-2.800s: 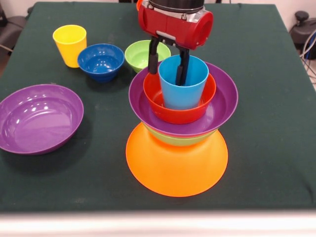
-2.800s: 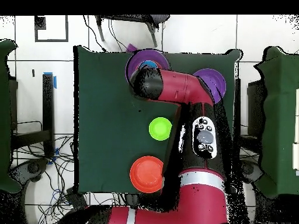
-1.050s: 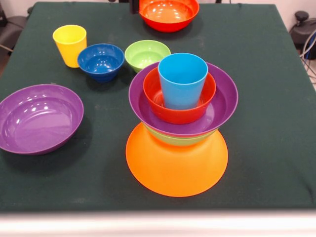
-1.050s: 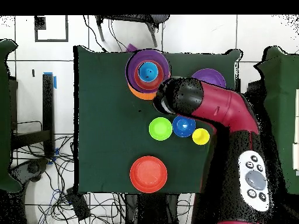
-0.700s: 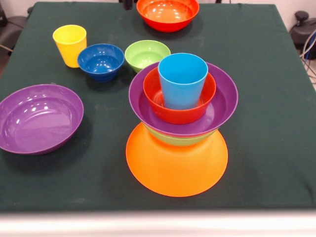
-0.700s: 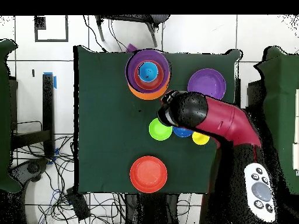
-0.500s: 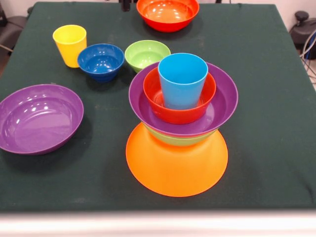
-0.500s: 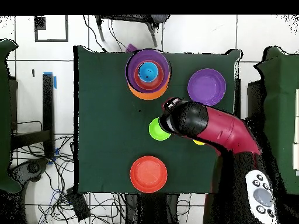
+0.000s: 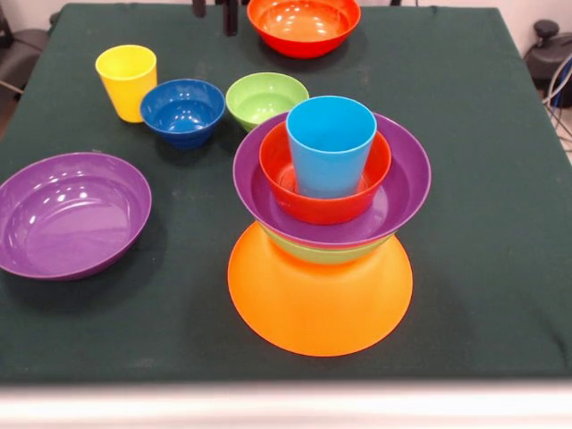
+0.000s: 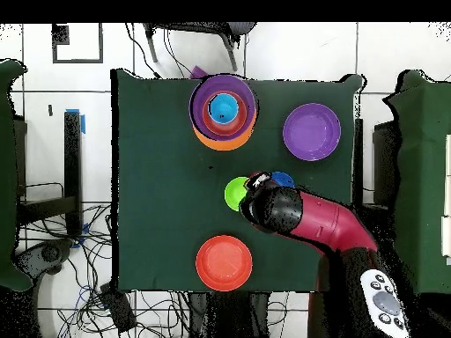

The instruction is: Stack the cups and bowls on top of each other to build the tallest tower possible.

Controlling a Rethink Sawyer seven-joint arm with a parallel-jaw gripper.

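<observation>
Near the middle of the green table [image 9: 483, 134], toward the front-view camera's edge, stands the tower [image 9: 326, 223]: a big upturned orange bowl [image 9: 319, 299] as base, then a green bowl of which only the rim shows [image 9: 323, 253], a wide purple bowl [image 9: 402, 192], a red-orange bowl [image 9: 295, 192] nested in that, and a light blue cup [image 9: 331, 147] standing upright in the red-orange bowl. Seen from overhead, the same pile [image 10: 224, 112] sits close to the table's far edge from the robot.

Beside the tower, a second green bowl [image 9: 265, 98] rests mouth up on the cloth just behind it. A small dark blue bowl [image 9: 182, 111] lies next to that, and a yellow cup [image 9: 127, 80] stands upright just beyond, toward the table's corner. A second purple bowl [image 9: 71, 213] sits alone near the side edge, well apart from the tower. Another red-orange bowl [image 9: 304, 22] lies at the robot's edge of the table.

Only the two dark tips of the gripper [image 9: 215, 9] show at the top of the front view, apart from each other and holding nothing, beside the red-orange bowl at that edge. Overhead, the red and black arm [image 10: 308, 224] covers the yellow cup and part of the dark blue bowl.
</observation>
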